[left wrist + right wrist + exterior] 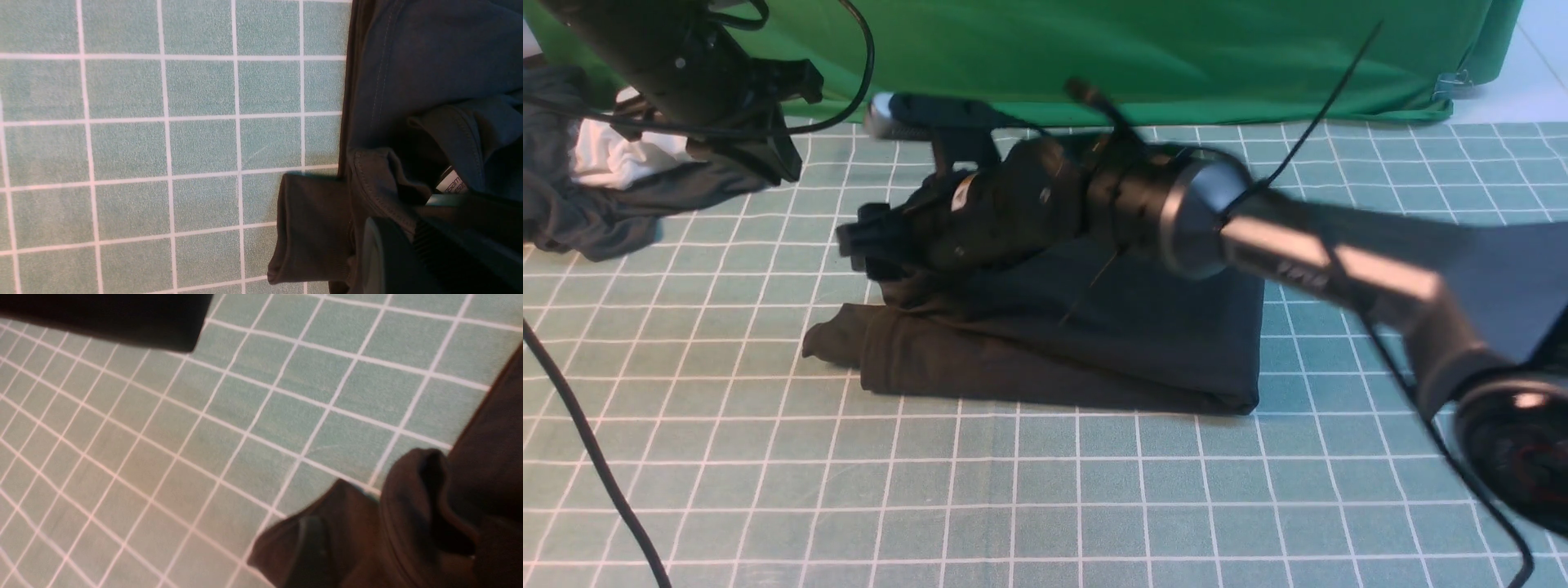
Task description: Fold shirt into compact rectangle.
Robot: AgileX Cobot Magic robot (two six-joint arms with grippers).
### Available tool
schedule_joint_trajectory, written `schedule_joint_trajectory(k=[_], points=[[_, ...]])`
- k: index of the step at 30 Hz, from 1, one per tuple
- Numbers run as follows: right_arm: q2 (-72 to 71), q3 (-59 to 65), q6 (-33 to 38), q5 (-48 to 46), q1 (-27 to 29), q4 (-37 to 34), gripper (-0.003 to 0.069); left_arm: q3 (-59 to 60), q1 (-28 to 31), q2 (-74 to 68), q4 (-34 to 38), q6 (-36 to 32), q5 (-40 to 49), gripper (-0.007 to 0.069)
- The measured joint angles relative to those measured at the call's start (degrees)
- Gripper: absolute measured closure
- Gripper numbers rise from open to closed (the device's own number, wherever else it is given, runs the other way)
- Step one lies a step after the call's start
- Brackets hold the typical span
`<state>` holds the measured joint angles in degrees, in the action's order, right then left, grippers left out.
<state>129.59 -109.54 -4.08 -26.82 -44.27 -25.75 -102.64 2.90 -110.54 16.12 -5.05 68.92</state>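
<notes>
Black shirt [1094,351], ragged left edge, straight right; open mat [1013,506] nearer.

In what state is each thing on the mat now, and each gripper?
Shirt: folded to a rough rectangle, one sleeve sticking out.
Right gripper: open, at the shirt's left end.
Left gripper: jaw state unclear.
Dark grey garment: crumpled.
White cloth: crumpled.
</notes>
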Motion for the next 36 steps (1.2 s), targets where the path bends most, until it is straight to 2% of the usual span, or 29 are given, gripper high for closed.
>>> schedule_joint_trajectory(k=[1, 2, 5, 8, 9, 10, 11, 12, 13, 19, 22, 25, 30, 34, 36], points=[[-2.6, 0.0, 1.8, -4.5, 1.6, 0.1, 0.0073, 0.0, 0.0, 0.0, 0.0, 0.2, 0.1, 0.0561], [-4.4, -0.1, 2.5, -7.7, 2.8, 0.1, 0.0074, -0.1, 0.0, 0.0, 0.3, 0.3, 0.1, 0.0561], [-9.2, -0.1, 4.8, -16.8, 6.7, 0.7, 0.0152, -0.1, 0.0, 0.0, 2.4, 0.4, 0.5, 0.0561], [-13.8, -0.1, 7.3, -26.7, 11.2, 2.7, 0.0358, 0.0, -0.5, 0.5, 5.9, 0.4, 0.7, 0.0561], [-15.5, -0.1, 7.8, -30.9, 13.0, 4.1, 0.0468, 0.4, -1.2, 0.8, 6.9, 0.4, 0.7, 0.0561], [-16.7, -0.1, 8.3, -34.5, 14.3, 5.5, 0.0547, 1.0, -2.1, 1.2, 7.4, 0.4, 0.7, 0.0561], [-16.9, -0.1, 8.3, -35.2, 14.6, 5.8, 0.0547, 1.1, -2.3, 1.3, 7.5, 0.4, 0.7, 0.0561], [-18.8, 0.2, 8.8, -39.7, 16.5, 8.5, 0.0605, 2.4, -4.4, 1.7, 8.0, 0.4, 0.7, 0.0561], [-19.7, 0.9, 8.9, -40.6, 17.1, 9.6, 0.0618, 3.0, -5.9, 1.7, 8.1, 0.4, 0.7, 0.0561], [-23.7, 8.1, 9.1, -42.6, 19.1, 12.4, 0.0641, 8.3, -12.8, -0.5, 7.5, -0.2, -1.8, 0.0561], [-23.8, 15.5, 10.4, -41.8, 19.3, 12.6, 0.0641, 10.0, -15.0, -3.5, 3.9, 1.3, -7.7, 0.0561], [-23.7, 21.9, 11.8, -39.2, 19.8, 14.2, 0.0645, 10.3, -15.0, -6.6, -3.0, 5.8, -12.2, 0.0561], [-23.7, 27.0, 12.5, -35.3, 22.1, 14.7, 0.0644, 10.4, -14.9, -7.1, -13.5, 11.2, -14.5, 0.0547], [-23.7, 27.3, 13.6, -34.5, 24.6, 14.8, 0.0626, 10.4, -14.6, -4.9, -16.4, 13.7, -13.7, 0.0519], [-23.7, 27.3, 13.5, -35.8, 26.5, 14.5, 0.0587, 10.2, -14.4, -2.6, -17.2, 14.1, -11.5, 0.0484]])
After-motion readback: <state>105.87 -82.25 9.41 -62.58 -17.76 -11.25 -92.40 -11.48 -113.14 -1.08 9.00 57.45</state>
